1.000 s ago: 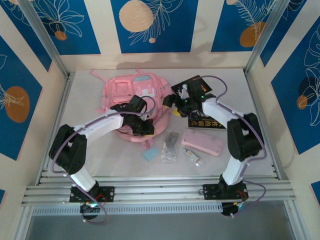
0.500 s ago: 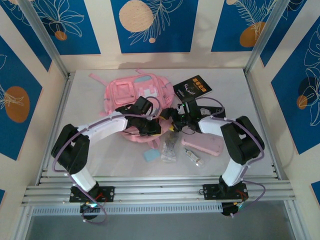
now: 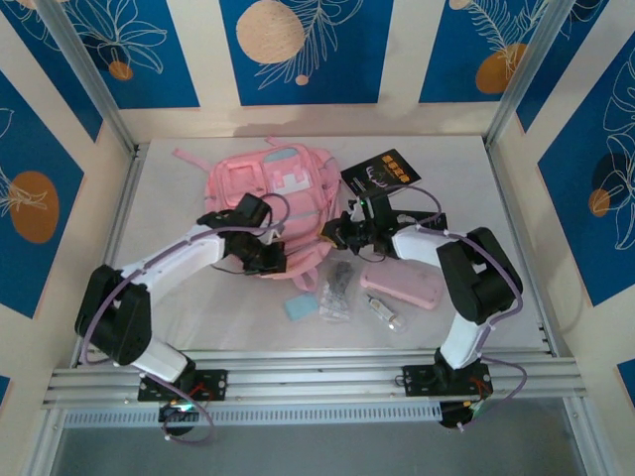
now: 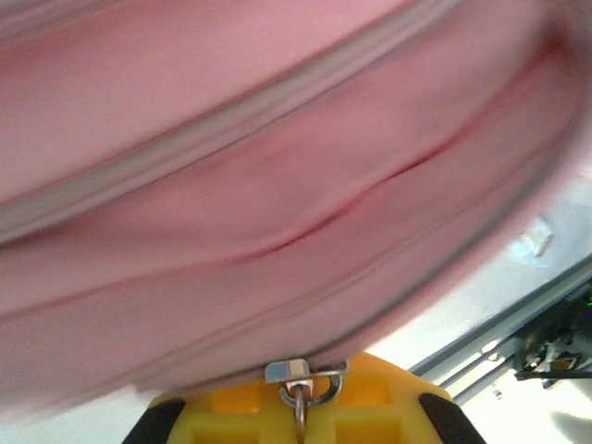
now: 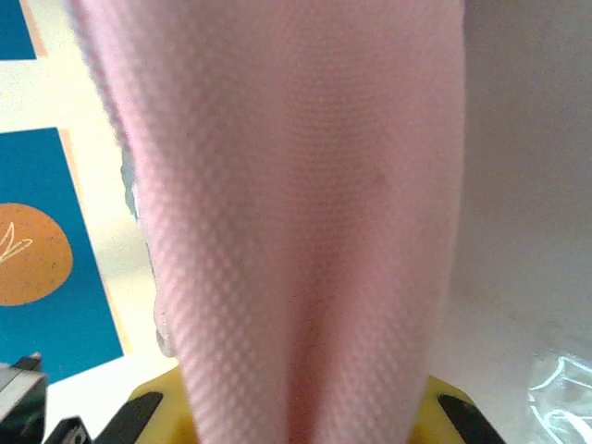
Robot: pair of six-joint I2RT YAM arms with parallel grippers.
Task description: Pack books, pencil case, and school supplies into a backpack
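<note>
1 large soft pink backpack [image 3: 260, 188] was laid flat, front up, on the white table [image 3: 476, 198] left of centre. Its long axis ran roughly near to far, with the pale blue patch at the far end.

1 thin black book with yellow title print [image 3: 382, 171] was seen just right of the backpack, long axis from near-left to far-right. A 2nd book could not be made out.

1 pale pink oblong pencil case [image 3: 402, 286] was placed nearer, under the right arm, long axis left to right with the right end a little nearer.

3 small supplies were lined up in front of the backpack:
- 1 light blue square pad [image 3: 301, 305]
- 1 clear plastic bag with dark bits [image 3: 337, 293], long axis near to far
- 1 small whitish tube [image 3: 385, 312], pointed far-left to near-right

The left gripper [image 3: 270, 260] was set at the backpack's near edge, fingers clenched on 1 small metal zipper pull [image 4: 301, 377].

The right gripper [image 3: 335, 233] was at the backpack's right side, fingers pressed together on 1 fold of its pink fabric.
</note>
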